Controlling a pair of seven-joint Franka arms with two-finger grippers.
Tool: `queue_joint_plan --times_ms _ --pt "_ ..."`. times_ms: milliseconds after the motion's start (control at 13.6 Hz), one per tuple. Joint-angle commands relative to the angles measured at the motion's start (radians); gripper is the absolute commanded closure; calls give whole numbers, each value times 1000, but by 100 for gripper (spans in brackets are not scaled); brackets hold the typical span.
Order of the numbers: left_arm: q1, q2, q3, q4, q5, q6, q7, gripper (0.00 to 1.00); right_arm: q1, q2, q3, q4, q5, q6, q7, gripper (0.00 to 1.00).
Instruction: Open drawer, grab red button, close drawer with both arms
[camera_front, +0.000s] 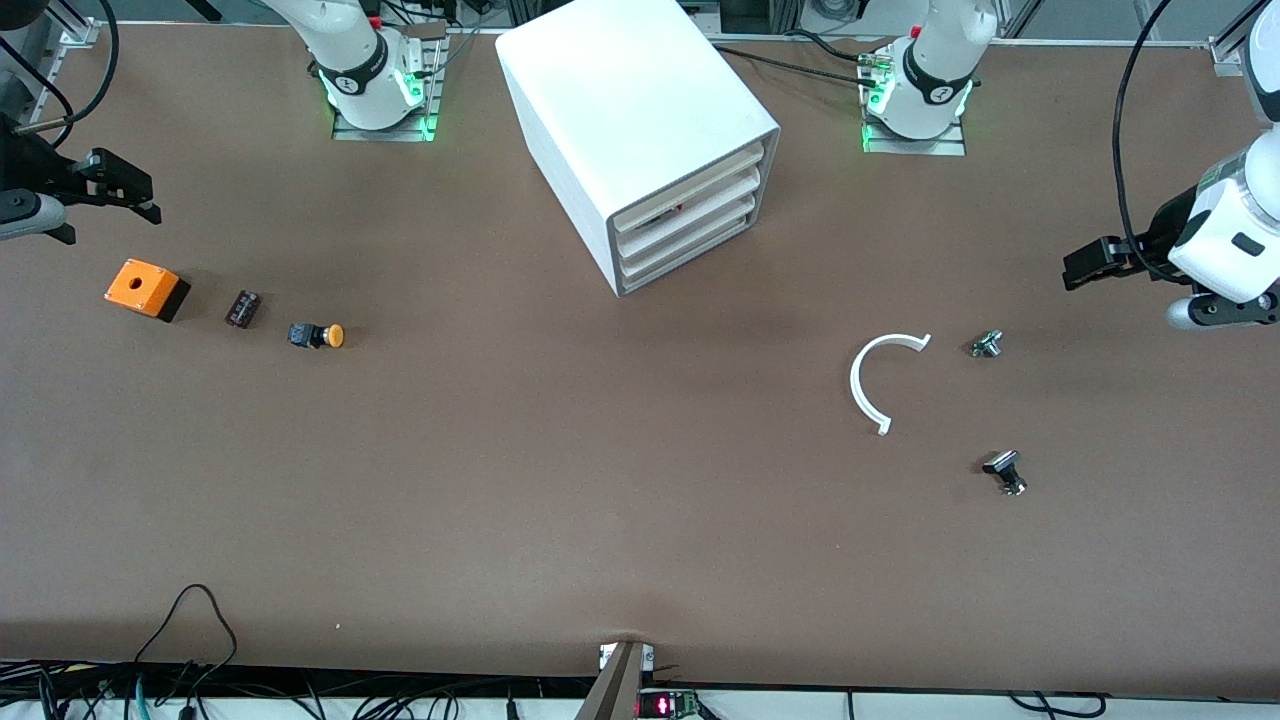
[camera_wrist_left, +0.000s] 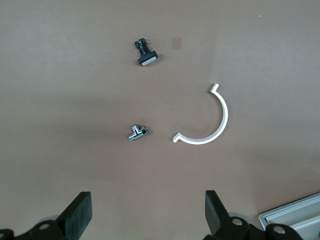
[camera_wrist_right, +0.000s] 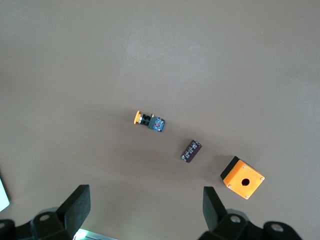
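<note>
Drawers all shut, both arms waiting wide-open at the table ends.

The drawer (camera_front: 690, 205), second of four on the white cabinet (camera_front: 620, 110), is sitting closed near the arm bases; a red speck showing at its front edge is possibly the button (camera_front: 679, 208), too small to tell. Left gripper (camera_front: 1100, 262) is hovering with fingers spread wide, empty, over the left arm's end near a white curved strip (camera_front: 880, 378) and two small metal parts. Right gripper (camera_front: 120, 190) is hovering wide and empty over the orange box (camera_front: 145, 288) end. Risks: flat fronts are stacking tight, so fingers are likely catching the wrong drawer; the cabinet is looking light and may be sliding when pulled; the orange-capped button (camera_front: 318, 335) is inviting a wrong pick.
</note>
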Motion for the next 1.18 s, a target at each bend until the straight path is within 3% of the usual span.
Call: queue_joint_plan --times_ms 0,736,1104 --pt "2 -7 -4 14 18 -10 22 0 -2 4 -2 15 14 -12 5 0" --pt "1 17 -4 21 17 -27 24 0 4 26 1 18 14 -11 13 0" --pt "-7 17 -6 23 6 -27 24 0 15 142 22 78 34 -17 -4 0"
